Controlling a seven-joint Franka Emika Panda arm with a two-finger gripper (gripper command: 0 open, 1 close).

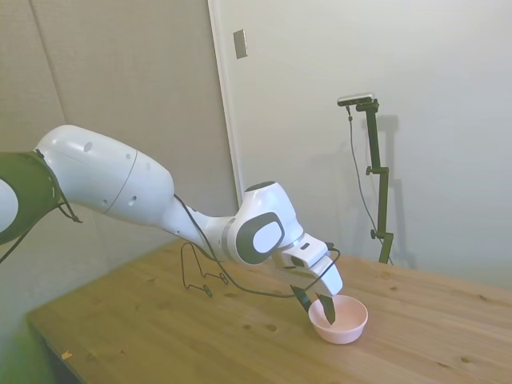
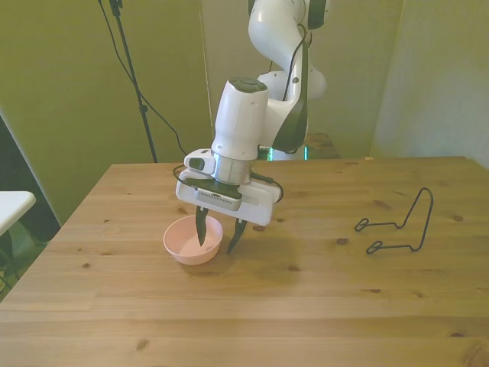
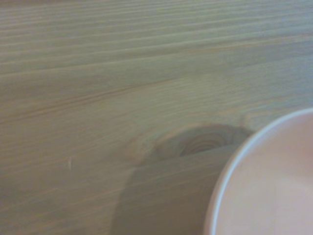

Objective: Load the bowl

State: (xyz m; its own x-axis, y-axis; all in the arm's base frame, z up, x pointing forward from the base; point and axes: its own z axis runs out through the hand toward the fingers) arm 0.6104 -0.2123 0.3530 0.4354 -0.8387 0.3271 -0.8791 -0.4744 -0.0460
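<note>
Left of centre in the front view, the pale pink bowl (image 2: 192, 241) sits upright on the wooden table (image 2: 306, 306), and the gripper (image 2: 217, 237) is right on top of it. Fingers are spread apart, straddling the rim: one finger (image 2: 201, 227) dips inside the bowl, the other hangs just outside it, nothing clenched yet. The black wire rack (image 2: 397, 225) is well apart, over at the frame's right (wrist view only catches a rim slice and a wood knot (image 3: 200, 142)).

Cut off and hidden parts
The wrist view crops the bowl (image 3: 274, 191) to one soft arc; in the side view, a finger covers part of its far rim.
</note>
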